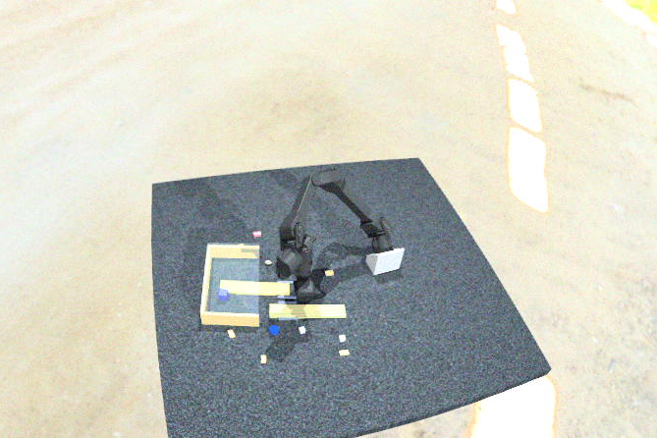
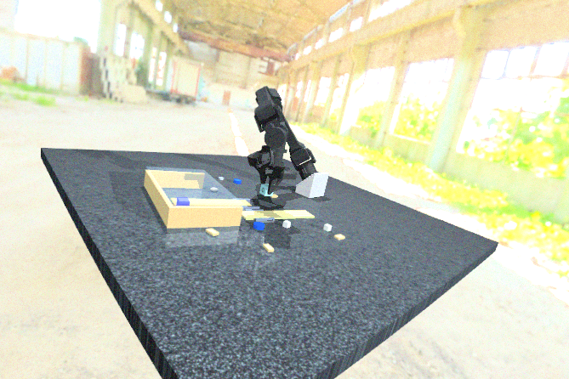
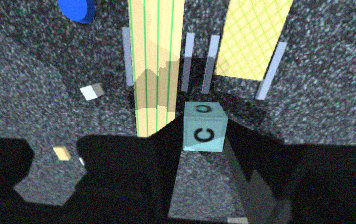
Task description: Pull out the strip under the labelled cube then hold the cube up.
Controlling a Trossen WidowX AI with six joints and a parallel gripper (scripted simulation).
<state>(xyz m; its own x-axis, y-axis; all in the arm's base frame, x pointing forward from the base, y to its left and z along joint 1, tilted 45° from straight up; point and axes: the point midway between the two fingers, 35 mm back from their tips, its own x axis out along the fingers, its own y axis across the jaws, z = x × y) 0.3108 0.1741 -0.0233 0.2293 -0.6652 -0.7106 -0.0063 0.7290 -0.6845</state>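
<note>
Teal showed between the fingers of our gripper [image 1: 306,289] [image 2: 265,189] [image 3: 205,132]: they were closed on the labelled cube [image 2: 264,189] [image 3: 204,134], its C facing the wrist camera, held above the table [image 1: 416,319] [image 2: 303,285]. The top view hid it behind the arm.

We judged the lift well along, and a slip to be the likeliest trouble: if the pads had too little of the cube, a quick jerk upward could let it twist or drop onto the striped strip [image 1: 313,311] [image 2: 287,214] [image 3: 156,45]. That strip lay wholly outside the wooden box [image 1: 230,319] [image 2: 204,217], so the pull looked done to us. Swinging left while low could knock the box or its clear cover [image 1: 247,270] [image 2: 218,188]; sinking again could nudge the checked strip [image 1: 256,288] [image 2: 222,202] [image 3: 252,40], which had to stay, its right end poking out between slim grey rails [image 1: 287,298] [image 3: 212,65].

Around us, a violet cube [image 1: 223,294] [image 2: 182,201] showed at the left end of the checked strip; we could not tell what bore it. A blue disc [image 1: 274,329] [image 2: 258,225] [image 3: 76,9] and a white block [image 1: 301,329] [image 2: 286,223] [image 3: 91,92] sat on the near side of the striped strip. Straight up, we saw nothing blocking the cube.
</note>
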